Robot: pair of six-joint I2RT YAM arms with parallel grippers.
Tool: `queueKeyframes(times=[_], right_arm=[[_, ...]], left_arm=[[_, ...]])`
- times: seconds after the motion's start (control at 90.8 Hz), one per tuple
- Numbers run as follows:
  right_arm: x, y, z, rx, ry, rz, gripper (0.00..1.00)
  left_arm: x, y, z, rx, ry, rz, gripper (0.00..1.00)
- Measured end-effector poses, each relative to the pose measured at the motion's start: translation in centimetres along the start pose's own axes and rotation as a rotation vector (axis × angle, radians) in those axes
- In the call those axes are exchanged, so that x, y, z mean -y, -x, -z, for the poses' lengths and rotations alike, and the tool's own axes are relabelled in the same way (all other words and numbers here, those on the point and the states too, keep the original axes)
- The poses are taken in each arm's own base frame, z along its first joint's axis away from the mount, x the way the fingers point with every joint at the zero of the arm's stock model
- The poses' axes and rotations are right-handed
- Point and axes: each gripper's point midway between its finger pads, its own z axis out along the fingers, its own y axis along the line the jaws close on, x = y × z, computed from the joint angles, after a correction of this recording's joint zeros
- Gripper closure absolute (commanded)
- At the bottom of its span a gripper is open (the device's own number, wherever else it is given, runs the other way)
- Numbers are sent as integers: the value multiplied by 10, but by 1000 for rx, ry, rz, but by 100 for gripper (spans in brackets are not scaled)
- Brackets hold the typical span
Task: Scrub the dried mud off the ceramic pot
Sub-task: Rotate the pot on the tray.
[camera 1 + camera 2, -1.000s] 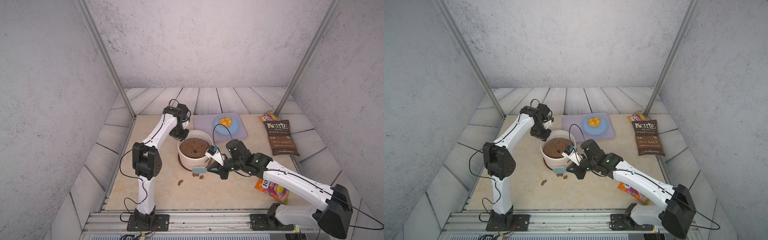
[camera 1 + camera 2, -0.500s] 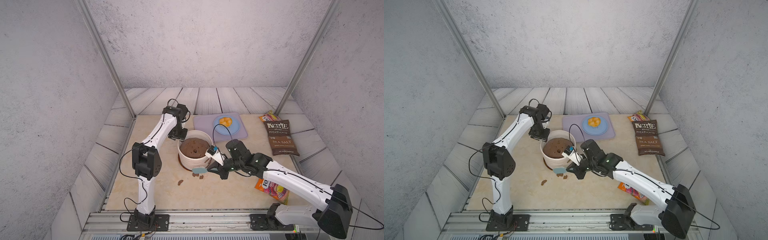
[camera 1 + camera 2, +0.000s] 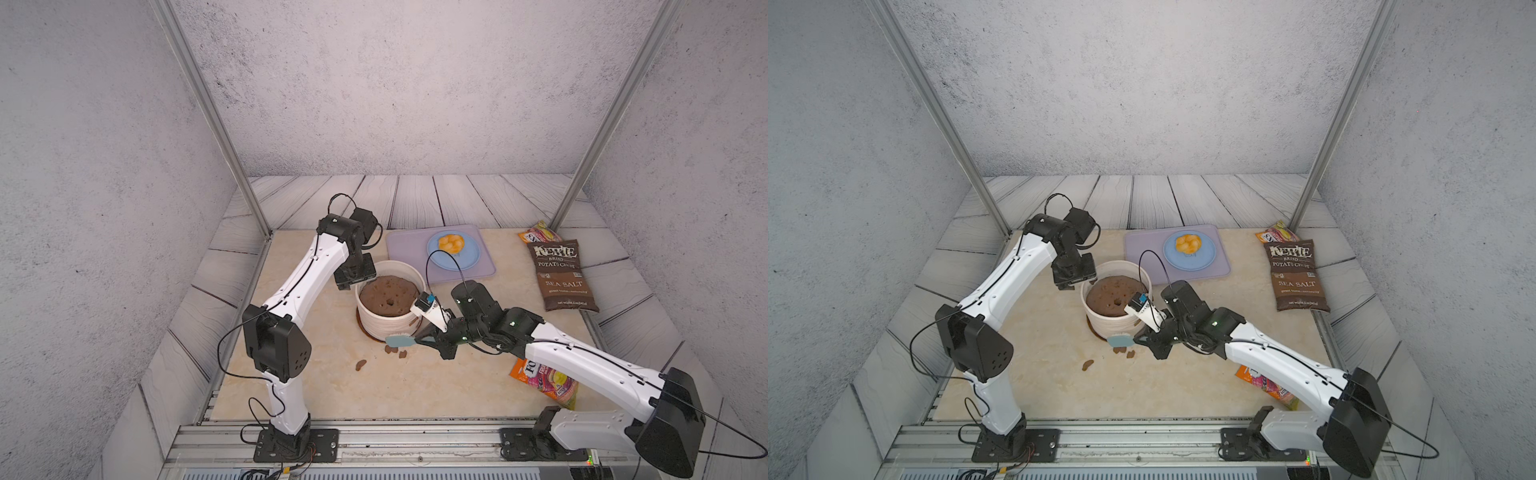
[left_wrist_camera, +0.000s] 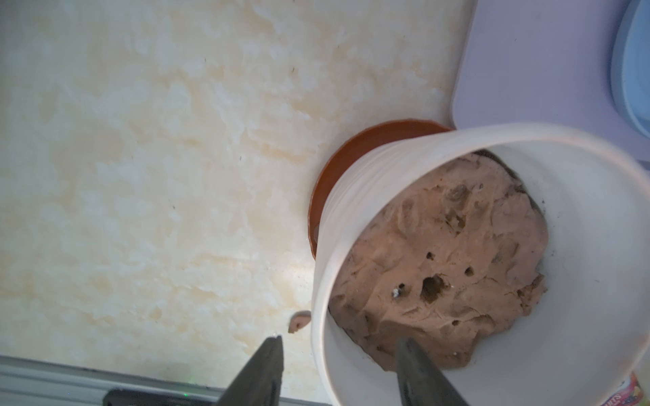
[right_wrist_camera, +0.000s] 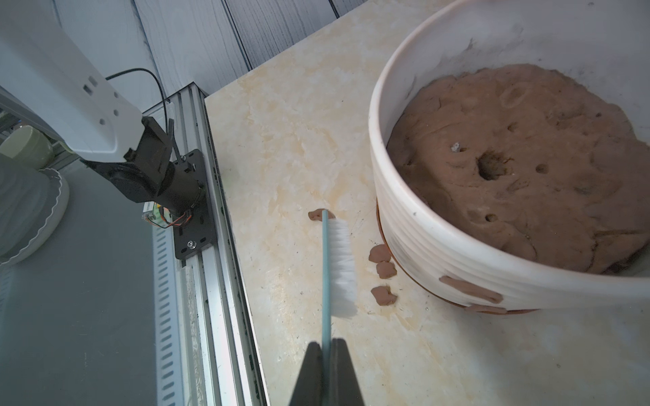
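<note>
Well, the right gripper [image 5: 325, 342] clamped the teal-handled white-bristled brush [image 5: 337, 267], handle running up-frame; dried brown mud smears [image 5: 471, 289] clung low on the cream ribbed ceramic pot [image 5: 422, 246], lower right of the bristles.

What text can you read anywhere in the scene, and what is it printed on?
"KETTLE BRAND POTATO CHIPS": brown chip bag.
"SEA SALT": same bag.
Fine print below that: too small to read.
Orange snack packet: lettering mostly hidden, unreadable.
Yellow-red packet behind the chip bag: lettering blurred.
</note>
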Motion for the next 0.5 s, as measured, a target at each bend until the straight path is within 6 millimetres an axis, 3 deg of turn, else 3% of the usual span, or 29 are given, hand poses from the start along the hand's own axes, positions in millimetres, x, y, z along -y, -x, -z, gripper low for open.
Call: queueKeyframes(times=[0.132,0.275,0.495], right_arm=[[0,0,2,6,-8,3,100],[-1,-2,7,16,-16,5,100],[-4,1,13,35,-18,5,100]], left_arm=[[2,-28,-14,-75,16,107,42],[4,-44,-24,-117,32,196,43],[0,-66,-30,-157,48,316,55]])
